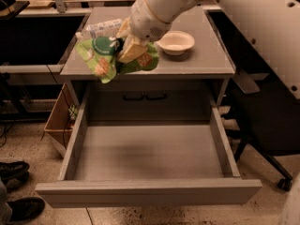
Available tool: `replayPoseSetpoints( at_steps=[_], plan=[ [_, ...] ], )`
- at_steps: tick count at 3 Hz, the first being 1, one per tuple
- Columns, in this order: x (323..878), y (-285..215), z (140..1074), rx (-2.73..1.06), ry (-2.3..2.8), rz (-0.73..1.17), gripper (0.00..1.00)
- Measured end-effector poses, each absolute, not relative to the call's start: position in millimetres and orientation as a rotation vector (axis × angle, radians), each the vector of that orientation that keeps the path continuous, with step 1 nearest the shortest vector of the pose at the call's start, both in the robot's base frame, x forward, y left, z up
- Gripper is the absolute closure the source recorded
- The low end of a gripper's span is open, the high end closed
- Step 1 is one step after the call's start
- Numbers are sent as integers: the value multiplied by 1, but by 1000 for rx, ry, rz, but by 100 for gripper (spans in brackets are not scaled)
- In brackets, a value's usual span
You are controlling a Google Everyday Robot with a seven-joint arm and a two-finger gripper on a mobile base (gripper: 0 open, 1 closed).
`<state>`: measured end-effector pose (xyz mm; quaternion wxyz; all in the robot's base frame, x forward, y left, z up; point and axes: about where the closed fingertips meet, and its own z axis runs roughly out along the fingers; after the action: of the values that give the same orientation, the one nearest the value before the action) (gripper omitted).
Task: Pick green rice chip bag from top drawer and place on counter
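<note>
My gripper (125, 48) is shut on the green rice chip bag (101, 57), a crinkly light-green pouch with a dark green round logo. The bag hangs in the air at about counter height, over the front left part of the counter (206, 55) and its front edge. The top drawer (150, 191) is pulled fully open below and holds nothing that I can see. My white arm reaches in from the upper right.
A clear plastic bottle with a white label (101, 28) lies on the counter's left side, just behind the bag. A white bowl (176, 42) stands right of the gripper. A cardboard box (61, 118) sits left of the cabinet. Shoes (14, 170) are at lower left; a chair base (276, 172) is at right.
</note>
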<state>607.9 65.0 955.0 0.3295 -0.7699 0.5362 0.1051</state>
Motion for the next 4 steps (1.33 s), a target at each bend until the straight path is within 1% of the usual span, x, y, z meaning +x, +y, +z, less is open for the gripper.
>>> replayPoseSetpoints(
  at_steps=[2, 4],
  plan=[
    [619, 70, 950, -1988, 1381, 276, 100],
    [701, 91, 922, -1932, 1346, 209, 100]
  ],
)
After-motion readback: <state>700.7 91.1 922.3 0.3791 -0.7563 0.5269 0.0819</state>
